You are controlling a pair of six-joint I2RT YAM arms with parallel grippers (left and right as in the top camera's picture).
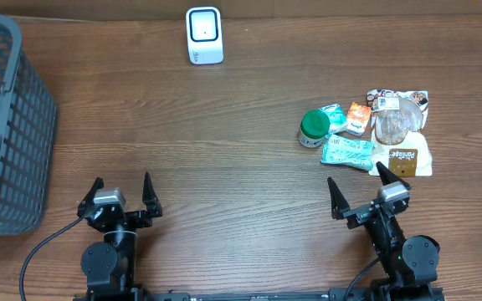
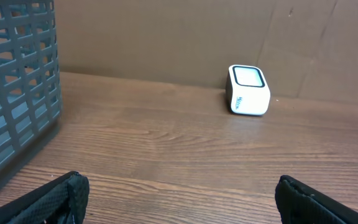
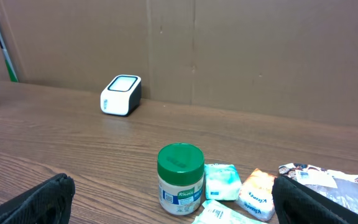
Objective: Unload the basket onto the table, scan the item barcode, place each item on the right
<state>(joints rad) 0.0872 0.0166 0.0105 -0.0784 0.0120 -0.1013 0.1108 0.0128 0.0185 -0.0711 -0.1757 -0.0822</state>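
Groceries [image 1: 366, 134] lie clustered at the right side of the worktop [image 1: 241, 125], a green-lidded jar [image 1: 314, 128] at their left edge, just ahead of the right tool [image 1: 356, 177], which stands released and empty. The left tool [image 1: 122, 179], likewise released, sits well apart. The scanner [image 1: 204, 35] stands at the far edge, left of the cluster. No barcode is readable, and the printed pouch [image 3: 344, 177] is cut off in the right wrist view.
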